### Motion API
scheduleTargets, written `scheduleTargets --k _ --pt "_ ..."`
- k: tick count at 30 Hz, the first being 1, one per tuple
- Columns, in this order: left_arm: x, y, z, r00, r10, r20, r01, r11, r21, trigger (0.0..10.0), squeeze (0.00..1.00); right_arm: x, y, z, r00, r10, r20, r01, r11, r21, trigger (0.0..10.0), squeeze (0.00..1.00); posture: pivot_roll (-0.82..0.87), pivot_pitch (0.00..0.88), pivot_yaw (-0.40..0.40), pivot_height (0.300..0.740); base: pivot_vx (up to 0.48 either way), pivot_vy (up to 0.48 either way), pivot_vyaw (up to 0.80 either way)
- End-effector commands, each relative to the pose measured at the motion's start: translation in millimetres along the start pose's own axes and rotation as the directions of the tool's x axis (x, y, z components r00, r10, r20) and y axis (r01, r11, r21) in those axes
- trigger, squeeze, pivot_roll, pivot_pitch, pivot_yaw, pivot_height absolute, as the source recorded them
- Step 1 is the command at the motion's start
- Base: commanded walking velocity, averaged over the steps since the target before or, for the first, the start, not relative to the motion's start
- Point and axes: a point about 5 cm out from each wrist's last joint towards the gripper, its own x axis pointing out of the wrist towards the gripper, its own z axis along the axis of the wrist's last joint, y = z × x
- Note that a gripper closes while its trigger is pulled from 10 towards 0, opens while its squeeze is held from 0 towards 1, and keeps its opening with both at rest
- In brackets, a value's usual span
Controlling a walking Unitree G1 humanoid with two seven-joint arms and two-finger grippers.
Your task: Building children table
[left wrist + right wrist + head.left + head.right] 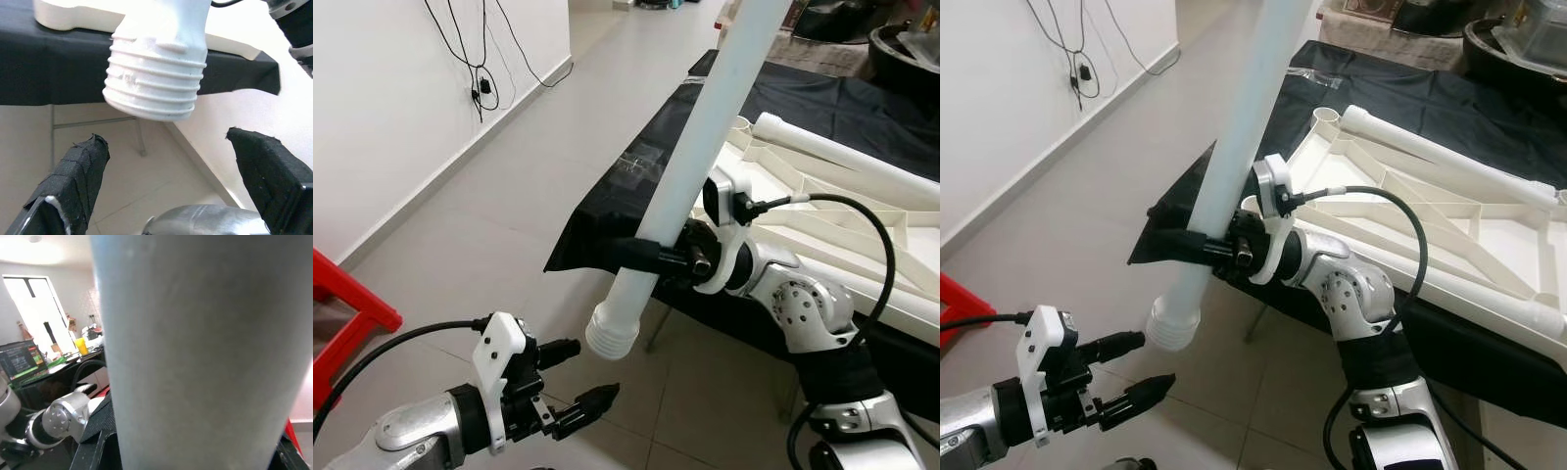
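A long white table leg [705, 127] slants up from its threaded end [612, 336]. My right gripper [641, 253] is shut on the leg just above that end; the leg [195, 352] sits close up in the right wrist view. My left gripper [595, 370] stands open below and to the left of the threaded end [154, 83], not touching it, with one black finger [73, 181] on each side. The white table top [862, 235] lies upside down on a black-covered table [636, 186], with another white leg [842, 157] lying loose along its far side.
A red stool [342, 313] stands at the left on the tiled floor. Black cables [480, 78] hang down the white wall. Dark clutter [901, 49] sits behind the table at the back right. Open floor lies between the wall and the table.
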Motion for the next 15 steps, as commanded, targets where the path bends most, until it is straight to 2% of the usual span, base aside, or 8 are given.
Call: scheduleTargets --k 1,15 --pt "-0.5 -0.1 -0.1 1.000 -0.014 -0.016 0.014 1.000 0.018 10.0 0.00 0.3 5.3 -1.7 0.999 0.033 -0.011 -0.033 0.999 0.000 10.0 0.00 0.09 0.139 -0.068 0.740 0.000 0.000 0.00" --pt "-1.9 9.9 2.6 1.000 -0.006 -0.026 0.007 1.000 0.030 10.0 0.00 4.4 18.9 -8.8 0.993 0.113 -0.019 -0.112 0.992 0.050 10.0 0.00 0.09 0.138 -0.065 0.740 0.000 0.000 0.00"
